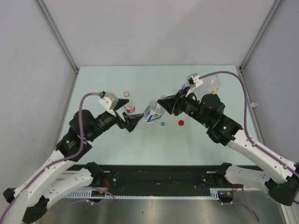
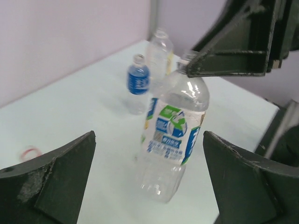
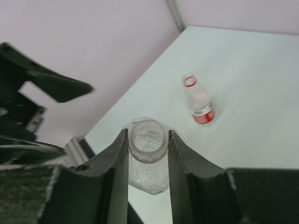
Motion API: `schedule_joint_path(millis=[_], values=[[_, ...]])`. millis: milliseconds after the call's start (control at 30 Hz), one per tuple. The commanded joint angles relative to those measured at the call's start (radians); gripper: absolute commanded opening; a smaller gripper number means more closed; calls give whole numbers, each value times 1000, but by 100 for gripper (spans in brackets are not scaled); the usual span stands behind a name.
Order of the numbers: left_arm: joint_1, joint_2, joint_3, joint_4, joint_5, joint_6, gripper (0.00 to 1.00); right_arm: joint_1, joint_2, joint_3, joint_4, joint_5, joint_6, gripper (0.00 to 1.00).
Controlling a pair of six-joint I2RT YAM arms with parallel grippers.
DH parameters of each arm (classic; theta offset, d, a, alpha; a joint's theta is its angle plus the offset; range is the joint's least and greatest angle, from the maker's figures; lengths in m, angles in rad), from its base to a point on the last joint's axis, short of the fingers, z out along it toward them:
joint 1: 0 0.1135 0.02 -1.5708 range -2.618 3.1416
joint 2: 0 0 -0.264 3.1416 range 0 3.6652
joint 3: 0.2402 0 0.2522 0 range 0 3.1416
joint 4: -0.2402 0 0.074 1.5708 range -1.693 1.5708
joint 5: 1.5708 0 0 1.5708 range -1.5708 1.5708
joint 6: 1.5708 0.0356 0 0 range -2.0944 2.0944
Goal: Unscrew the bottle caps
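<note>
Jaws of the left gripper (image 1: 132,122) are standing spread wide and released, gripping nothing. In the left wrist view they are sitting in the lower left and lower right corners, with the white-and-blue-labelled bottle (image 2: 172,140) between them and apart from both.

Just above that gripper in the overhead view, left of centre, the red-labelled bottle (image 1: 129,105) is standing upright on the pale table (image 1: 140,149). Its neck is open, with only a red ring showing around the mouth.

At the centre of the frame the white-and-blue-labelled bottle is leaning a little, base toward the table; whether the base is resting there I cannot tell. Its mouth is showing open, with no cap on it. The right gripper (image 3: 147,138) is reaching in from the upper right and clenching that bare neck, one finger pressing on each side.

Just below and right of this bottle, the blue cap (image 1: 163,124) and, further right, the red cap (image 1: 181,122) are lying loose on the table, near each other but not touching.

Further right and toward the top, the larger bottle (image 1: 213,84) is standing near the far edge. In the left wrist view the blue-labelled bottle (image 2: 138,80) is standing just beside it in the upper middle. Both are looking too blurred there to tell whether caps are on.
</note>
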Motion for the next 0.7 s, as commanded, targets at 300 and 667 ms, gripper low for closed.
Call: schedule_joint_path(millis=[300, 667], values=[[1, -263, 31, -161, -330, 15, 100, -2, 327, 122, 194, 515, -337, 0], [1, -300, -33, -201, -366, 25, 100, 25, 630, 176, 455, 630, -457, 0]])
